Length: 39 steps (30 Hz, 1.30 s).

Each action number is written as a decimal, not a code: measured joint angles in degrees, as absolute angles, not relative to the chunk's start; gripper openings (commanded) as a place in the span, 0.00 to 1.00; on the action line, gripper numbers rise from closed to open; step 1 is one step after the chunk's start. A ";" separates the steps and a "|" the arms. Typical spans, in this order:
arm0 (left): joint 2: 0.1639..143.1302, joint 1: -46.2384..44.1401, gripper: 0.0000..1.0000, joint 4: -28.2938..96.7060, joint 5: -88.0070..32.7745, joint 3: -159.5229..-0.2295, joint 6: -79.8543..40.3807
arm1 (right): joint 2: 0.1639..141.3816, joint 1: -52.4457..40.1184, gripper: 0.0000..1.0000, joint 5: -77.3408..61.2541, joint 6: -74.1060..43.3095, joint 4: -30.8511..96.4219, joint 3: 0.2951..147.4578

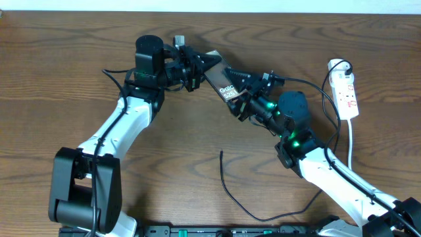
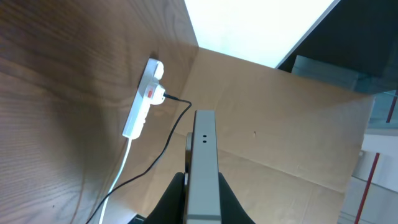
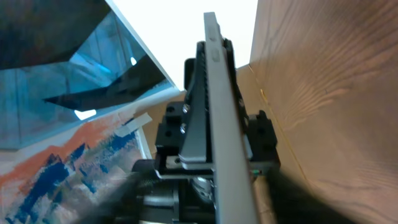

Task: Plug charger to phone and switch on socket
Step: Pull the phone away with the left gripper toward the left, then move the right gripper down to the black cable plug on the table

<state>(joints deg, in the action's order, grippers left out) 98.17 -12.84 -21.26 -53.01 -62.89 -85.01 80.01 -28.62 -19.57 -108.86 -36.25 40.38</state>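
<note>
**Position.** The phone [image 1: 223, 82] is sitting tilted between the two arms at the back centre of the surface [image 1: 66, 66], and it appears to be lifted clear. The left gripper [image 1: 200, 66] is clamping its upper end. In the left wrist view the thin edge is resting between the dark fingers [image 2: 231, 205]. The right gripper [image 1: 242, 100] is meeting the lower end and seems to be opening to release it, though its own fingertips are not showing clearly.

**Handling, phone.** The phone is judged to be a rigid, smooth slab that is likely to slip under a light pinch. It is best gripped across the flat faces, leaving the port edge exposed.

**Handling, charger.** The charger [image 1: 227, 191] is lying loose on the surface in front of the phone. Its plug tip [image 1: 221, 153] is well apart from both grippers. The cable is thin and limp, so it should be gripped just behind the tip to stop the tip drooping.

**Handling, socket.** The socket [image 1: 346, 89] is lying at the right. It looks light, so it may slide when its switch is pressed.
</note>
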 measured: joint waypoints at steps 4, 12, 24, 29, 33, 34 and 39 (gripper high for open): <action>98.17 -9.65 0.08 -21.30 -53.08 -62.89 -84.29 | 79.99 -28.67 0.99 -19.68 -108.64 -36.05 40.38; 98.17 3.16 0.08 -21.32 -60.58 -62.92 -79.00 | 79.99 -26.33 0.99 -20.71 -102.96 -28.45 40.56; 98.17 24.18 0.07 -21.47 -81.65 -62.89 -67.72 | 79.99 -24.99 0.99 -29.17 -72.58 -21.32 40.71; 98.17 24.73 0.08 -21.47 -83.59 -62.89 -65.54 | 80.01 -27.55 0.99 -31.57 -63.75 -3.27 44.62; 98.17 24.64 0.07 -21.45 -84.09 -62.89 -64.42 | 80.05 -32.21 0.99 -26.04 -54.11 21.28 55.79; 98.17 24.64 0.07 -21.45 -84.16 -62.89 -64.27 | 80.05 -33.10 0.99 -24.12 -52.58 25.28 57.98; 98.17 24.64 0.08 -21.50 -84.16 -62.92 -64.12 | 79.66 -38.20 0.99 -10.66 -46.37 41.19 66.46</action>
